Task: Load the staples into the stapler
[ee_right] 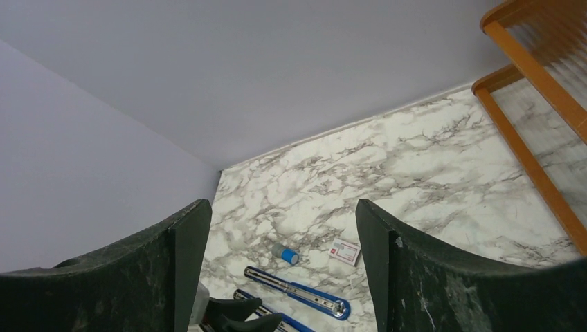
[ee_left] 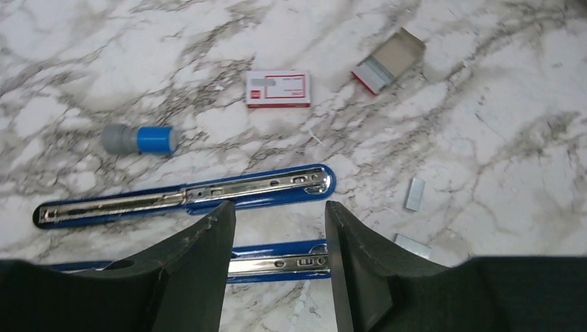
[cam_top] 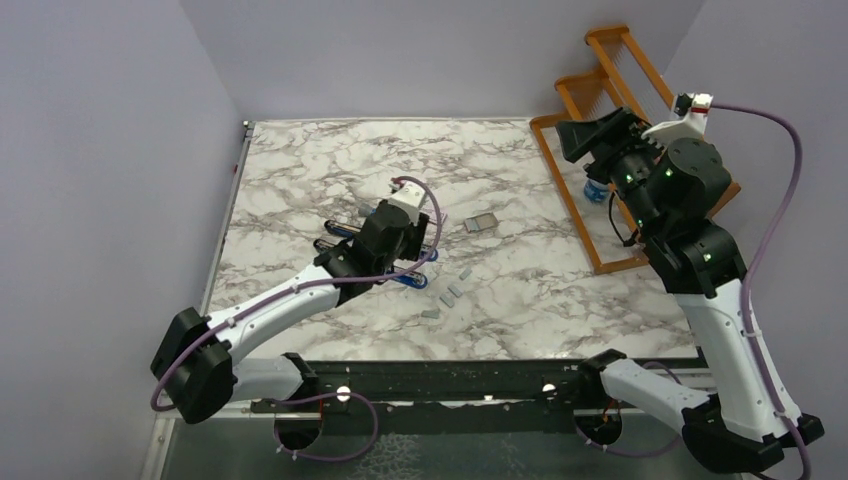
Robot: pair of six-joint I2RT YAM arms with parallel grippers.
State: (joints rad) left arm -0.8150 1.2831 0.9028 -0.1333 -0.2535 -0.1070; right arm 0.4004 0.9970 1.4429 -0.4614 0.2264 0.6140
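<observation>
Lying wide open on the table point(ee_left: 519, 138), the blue stapler point(ee_left: 187, 197) sits under the left gripper point(ee_left: 278, 214), which is spread apart and empty, the right gripper point(ee_right: 282, 207) gapes up high, and the staples point(ee_left: 414, 194) lie loose beside the stapler, not yet put in

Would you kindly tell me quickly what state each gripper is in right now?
Left gripper: open, nothing held, poised over the stapler.
Right gripper: open, empty, raised in the air.
</observation>
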